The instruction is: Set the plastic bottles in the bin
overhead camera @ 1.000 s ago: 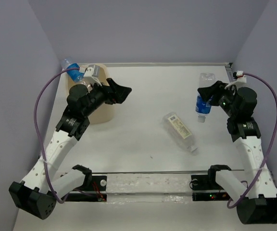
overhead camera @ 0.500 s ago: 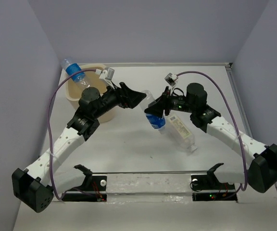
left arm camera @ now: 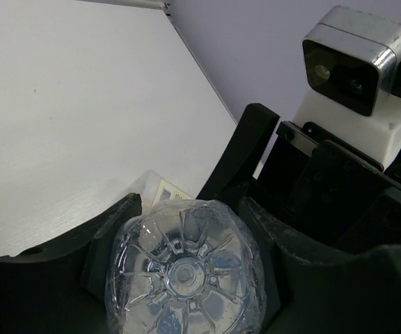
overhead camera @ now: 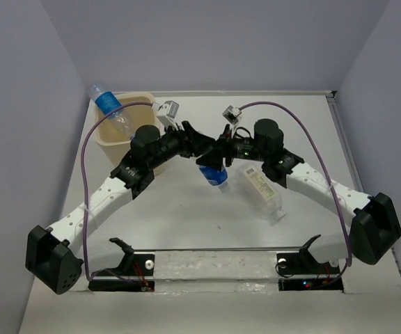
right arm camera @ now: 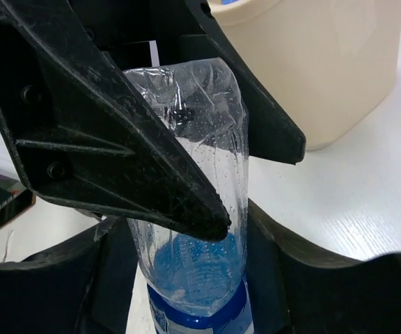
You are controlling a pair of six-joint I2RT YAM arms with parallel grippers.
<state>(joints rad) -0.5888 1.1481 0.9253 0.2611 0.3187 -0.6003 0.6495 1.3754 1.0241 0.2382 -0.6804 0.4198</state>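
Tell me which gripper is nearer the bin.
Left. The left gripper holds the blue-label bottle from the side facing the bin; the right gripper holds it from the far side.

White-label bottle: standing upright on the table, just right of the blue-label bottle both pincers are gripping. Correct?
Not upright: the top view shows the white-label bottle lying on its side on the table. The rest stands: it is just right of the blue-label bottle, which the left pincer and right pincer both grip.

White table [overhead camera: 186, 209] boxed by pale lavender walls [overhead camera: 207, 42] (evenly lit).
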